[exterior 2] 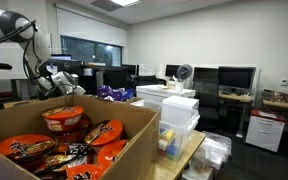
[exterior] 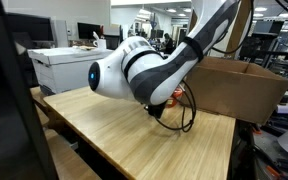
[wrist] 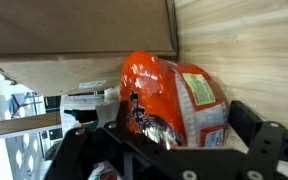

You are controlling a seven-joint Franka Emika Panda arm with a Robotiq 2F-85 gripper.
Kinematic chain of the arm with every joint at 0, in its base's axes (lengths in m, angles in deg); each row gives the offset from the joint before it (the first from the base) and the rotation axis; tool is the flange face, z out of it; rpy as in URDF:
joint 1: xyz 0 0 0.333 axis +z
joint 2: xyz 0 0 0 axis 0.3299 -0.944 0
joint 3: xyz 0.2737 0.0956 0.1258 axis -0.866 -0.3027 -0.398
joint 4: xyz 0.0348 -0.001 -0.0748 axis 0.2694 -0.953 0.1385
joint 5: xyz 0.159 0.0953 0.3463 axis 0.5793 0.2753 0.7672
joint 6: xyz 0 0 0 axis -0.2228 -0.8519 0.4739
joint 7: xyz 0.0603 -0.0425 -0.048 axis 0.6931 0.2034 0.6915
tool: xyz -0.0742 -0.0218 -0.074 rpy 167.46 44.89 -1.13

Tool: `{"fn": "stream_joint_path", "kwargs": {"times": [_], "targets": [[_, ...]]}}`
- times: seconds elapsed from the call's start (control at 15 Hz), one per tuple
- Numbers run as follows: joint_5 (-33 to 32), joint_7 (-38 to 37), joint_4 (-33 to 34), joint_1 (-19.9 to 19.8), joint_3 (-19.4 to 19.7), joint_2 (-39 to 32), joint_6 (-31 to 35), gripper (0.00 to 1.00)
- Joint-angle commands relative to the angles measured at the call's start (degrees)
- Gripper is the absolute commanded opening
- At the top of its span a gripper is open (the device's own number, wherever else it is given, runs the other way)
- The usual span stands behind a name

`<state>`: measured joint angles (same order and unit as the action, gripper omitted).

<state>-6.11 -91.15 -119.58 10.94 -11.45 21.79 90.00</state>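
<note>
**While jaws stood apart, noodle bowl lay ungripped on counter**

Though the jaws reached to either side of it, they were spread wide and clamped on nothing. The wrist view did not show whether either one touched the noodle bowl (wrist: 174, 100).

- Bowl: orange, film-wrapped, upright on the wooden counter (wrist: 244, 40), just beside the outer wall of the cardboard box (wrist: 84, 30).
- Arm (exterior: 174, 65): bent low over the counter, close against the box. In that exterior view the arm hid part of the bowl.
- Box contents: several like bowls (exterior 2: 64, 120) lay piled inside, seen in an exterior view. This one lay outside the box.
- Beyond the box: stacked clear plastic bins (exterior 2: 179, 115) stood at its far corner.

Progress, as judged: the reach looked complete, with the jaws lined up around the bowl. No grip had been made and the bowl rested fully on the counter, so closing on it and everything after remained undone.
</note>
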Motion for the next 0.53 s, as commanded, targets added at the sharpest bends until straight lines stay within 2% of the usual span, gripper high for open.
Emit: {"fn": "stream_joint_path", "kwargs": {"times": [0.0,0.47], "targets": [[-2.1,-1.7,-2.6,-0.9,-0.7,2.2,-0.7,1.0],[-4.9,-1.7,-2.1,-1.1,-0.7,2.0,-1.2,1.0]]}}
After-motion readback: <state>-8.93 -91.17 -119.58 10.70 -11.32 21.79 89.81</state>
